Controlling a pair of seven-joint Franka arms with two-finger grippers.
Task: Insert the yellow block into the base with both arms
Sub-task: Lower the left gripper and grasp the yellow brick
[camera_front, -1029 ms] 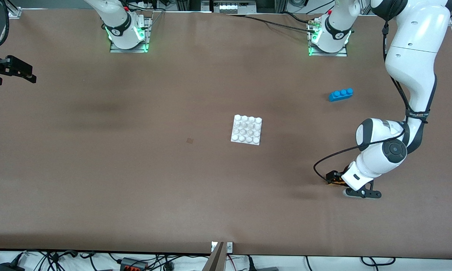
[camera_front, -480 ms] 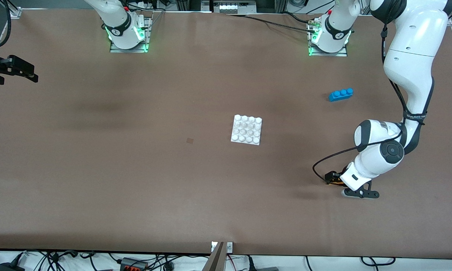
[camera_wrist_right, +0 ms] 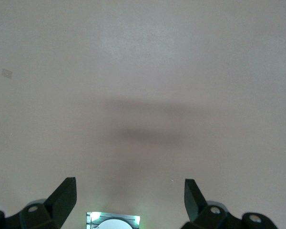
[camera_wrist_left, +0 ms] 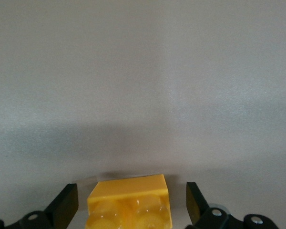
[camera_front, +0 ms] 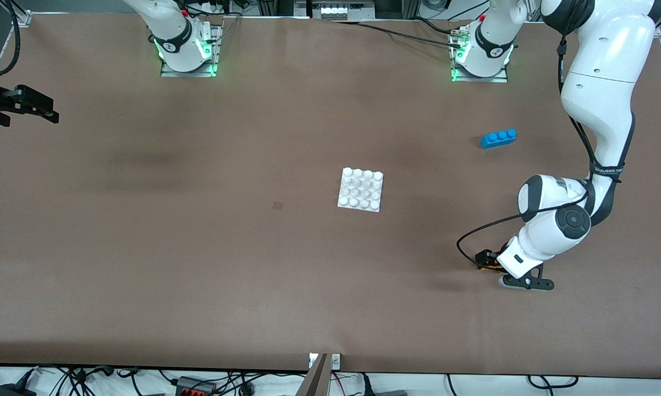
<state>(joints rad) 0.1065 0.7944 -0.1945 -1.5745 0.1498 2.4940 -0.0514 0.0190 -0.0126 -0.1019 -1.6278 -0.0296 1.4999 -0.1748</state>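
The yellow block (camera_wrist_left: 128, 202) lies on the table between the fingers of my left gripper (camera_wrist_left: 132, 200), with a gap on each side; the gripper is open around it. In the front view the left gripper (camera_front: 487, 261) is down at the table toward the left arm's end, and only an orange sliver of the block (camera_front: 485, 268) shows under the hand. The white studded base (camera_front: 361, 190) lies flat at the table's middle, apart from both grippers. My right gripper (camera_front: 33, 107) hangs open and empty over the right arm's end of the table; its fingers (camera_wrist_right: 62, 195) frame bare table.
A blue three-stud brick (camera_front: 498, 137) lies farther from the front camera than the left gripper, toward the left arm's end. The right arm's base plate with green lights (camera_wrist_right: 113, 220) shows in the right wrist view.
The left hand has shifted very slightly over the yellow block. The right gripper has drifted a little inward over the table. The base and blue brick have not moved.
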